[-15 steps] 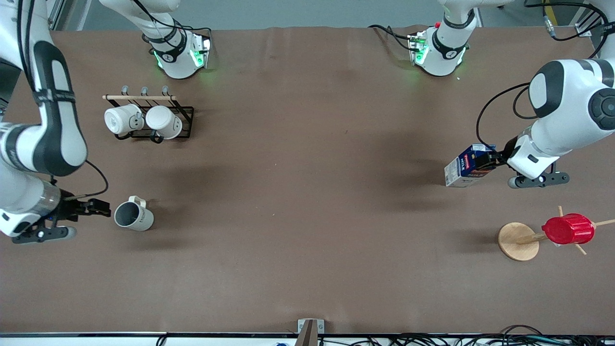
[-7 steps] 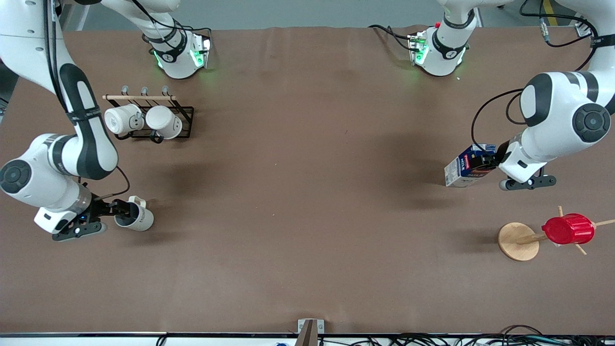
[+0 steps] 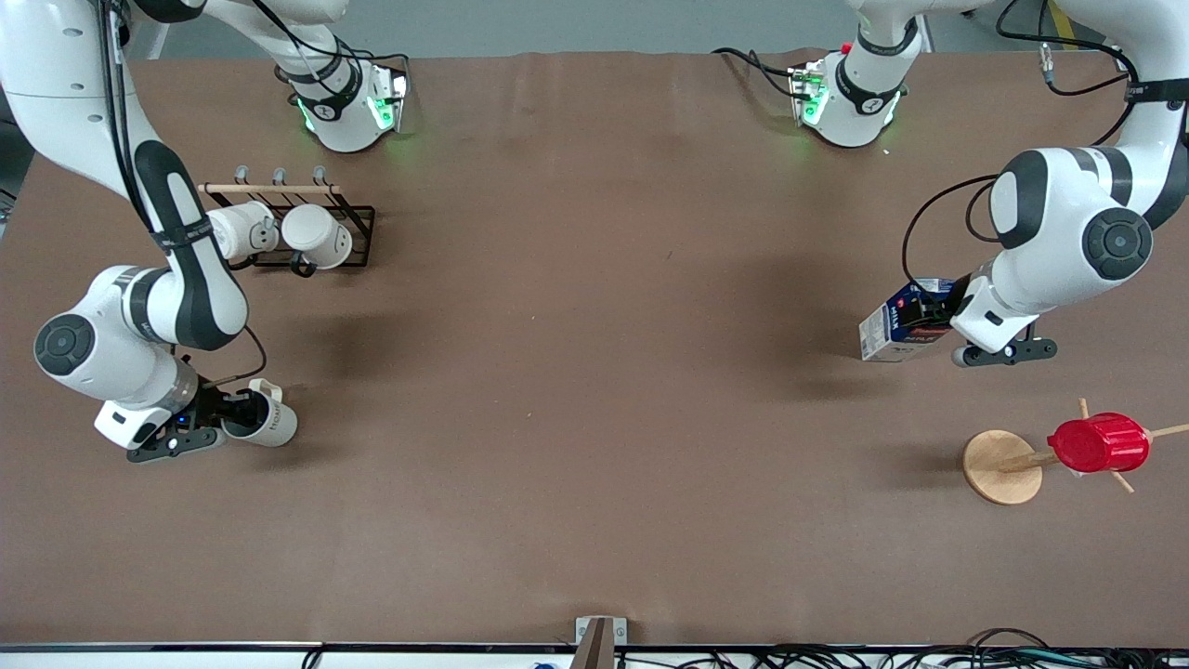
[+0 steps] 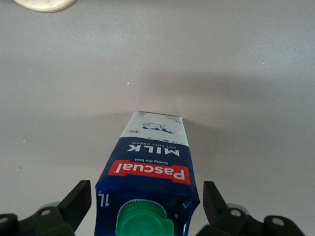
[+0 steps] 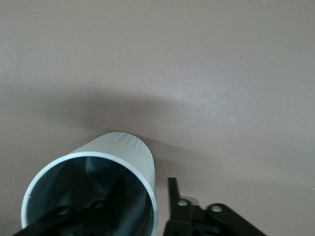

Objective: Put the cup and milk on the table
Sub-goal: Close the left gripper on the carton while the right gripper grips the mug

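Count: 2 arms, 2 grippers, 1 cup (image 3: 263, 420), 1 milk (image 3: 903, 323), 2 white mugs (image 3: 279, 234) on 1 black wire rack (image 3: 358, 243), 1 red ribbed cup (image 3: 1098, 443) on 1 wooden peg stand (image 3: 999, 466).

Cup stands on the table (image 3: 594, 390) toward the right arm's end, nearer the front camera than the rack. Right gripper (image 3: 226, 413) is at its rim: in the right wrist view 1 finger (image 5: 117, 192) sits inside the dark grey interior, the other (image 5: 173, 189) outside the wall, straddling the rim of the cup (image 5: 106, 187) w/ a gap showing by the outer finger, so spread, not clenched.

Milk stands toward the left arm's end, farther from the front camera than the peg stand. Left gripper (image 3: 938, 316) is at the carton top; the left wrist view shows both fingers (image 4: 74, 202) wide apart, 1 either side of the milk (image 4: 150, 184), clear of its faces, green cap up: not yet grasped.

Surface: flat brown matte sheet, faint creases. Along the near edge, 1 small metal bracket (image 3: 600, 632) and cables (image 3: 929, 656). Grey floor past the bases.
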